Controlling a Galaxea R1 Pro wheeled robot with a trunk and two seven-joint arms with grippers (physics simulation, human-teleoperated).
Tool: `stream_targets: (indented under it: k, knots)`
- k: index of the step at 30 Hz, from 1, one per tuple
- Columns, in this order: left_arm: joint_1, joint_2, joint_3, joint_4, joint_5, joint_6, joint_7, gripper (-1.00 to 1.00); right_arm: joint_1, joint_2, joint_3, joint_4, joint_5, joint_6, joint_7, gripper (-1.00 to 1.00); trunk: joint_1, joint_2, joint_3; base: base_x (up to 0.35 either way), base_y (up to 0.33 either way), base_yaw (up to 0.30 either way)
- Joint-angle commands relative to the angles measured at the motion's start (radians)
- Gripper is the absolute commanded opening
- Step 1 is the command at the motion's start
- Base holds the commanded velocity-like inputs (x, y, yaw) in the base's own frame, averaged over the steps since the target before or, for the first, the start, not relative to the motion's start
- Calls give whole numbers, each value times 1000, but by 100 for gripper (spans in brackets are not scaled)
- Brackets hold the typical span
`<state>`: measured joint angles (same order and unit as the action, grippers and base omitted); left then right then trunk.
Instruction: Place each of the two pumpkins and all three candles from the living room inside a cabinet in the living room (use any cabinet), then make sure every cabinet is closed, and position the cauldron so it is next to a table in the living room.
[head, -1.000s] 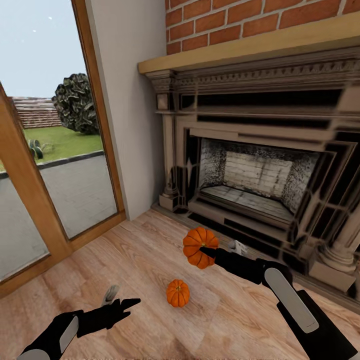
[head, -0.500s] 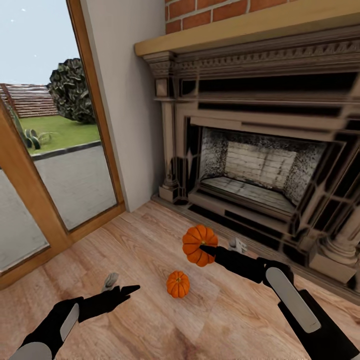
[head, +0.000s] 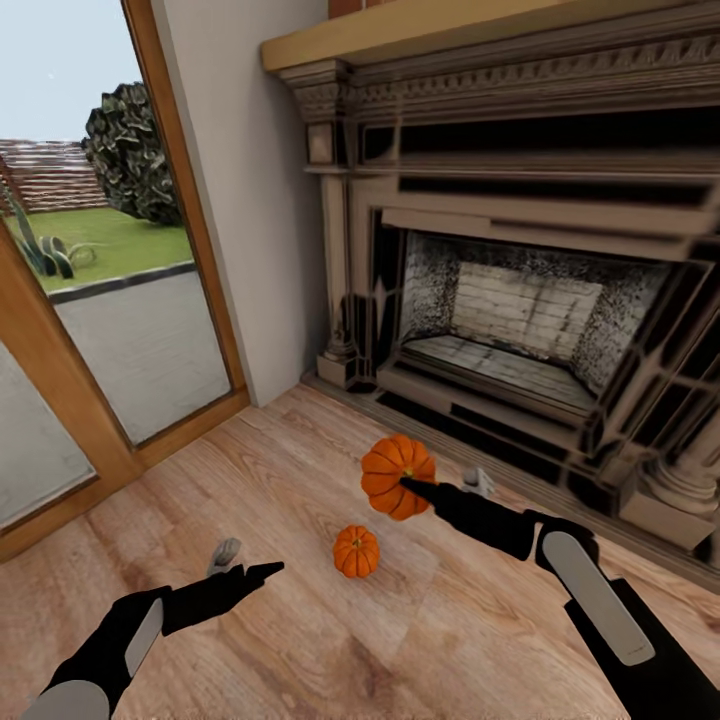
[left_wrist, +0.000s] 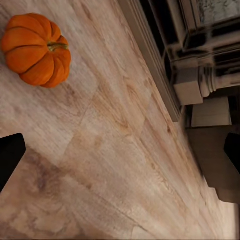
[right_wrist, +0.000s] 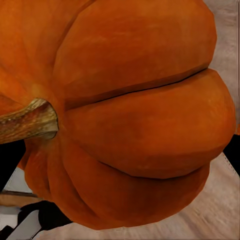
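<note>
A: What's the biggest thing ahead?

B: The fireplace (head: 520, 300), past both pincers, with the glass door (head: 90, 300) off beyond the left pincer. Wood floor (head: 300, 480) runs under everything.

A: And the arms?

B: The right pincer (head: 420, 490) is raised above the floor, pinching the big pumpkin (head: 397, 476). In the right wrist view that pumpkin (right_wrist: 130, 115) sits right between the jaws, stem (right_wrist: 27, 122) turned to one side, dark fingertips just showing at both edges.

A: The left one?

B: The left pincer (head: 245, 572) hovers low over the floor, spread and holding nothing; one black finger (head: 262, 571) points toward the small pumpkin, the other is black too. In the left wrist view the fingers stand well apart at the edges of the frame.

A: Where's the small pumpkin?

B: The small pumpkin (head: 356, 551) rests on the floor between the two pincers, below the held one, near the left pincer's tips but apart from them. The left wrist view has it (left_wrist: 36, 49) ahead of the fingers, upright, stem on top.
</note>
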<state>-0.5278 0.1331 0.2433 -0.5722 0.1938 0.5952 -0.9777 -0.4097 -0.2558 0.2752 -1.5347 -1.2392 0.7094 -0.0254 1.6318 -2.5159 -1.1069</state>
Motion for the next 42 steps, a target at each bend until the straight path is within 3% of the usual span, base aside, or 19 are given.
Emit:
stream_targets:
  k: [1, 16, 28, 36, 42]
  knots:
    - [0, 0, 1, 0, 4, 1, -2, 100, 0, -1, -7, 0, -8, 1, 1, -100, 0, -1, -5, 0, 0, 0]
    - [0, 0, 2, 2, 2, -11, 2, 100, 0, 1, -25, 3, -8, -1, 11, -100, 7, -4, -63, 0, 0, -2]
    - [0, 2, 4, 2, 3, -11, 2, 100, 0, 4, -25, 2, -9, -1, 12, -100, 12, -7, -100, 0, 0, -224]
    - [0, 6, 5, 2, 5, -8, 8, 100, 0, 4, -25, 4, -8, -1, 12, -100, 16, -9, -130, 0, 0, -37]
    - [0, 5, 40, 3, 18, -8, 59, 100, 0, 4, -25, 4, -8, -2, 12, -100, 19, -10, -153, 0, 0, -1]
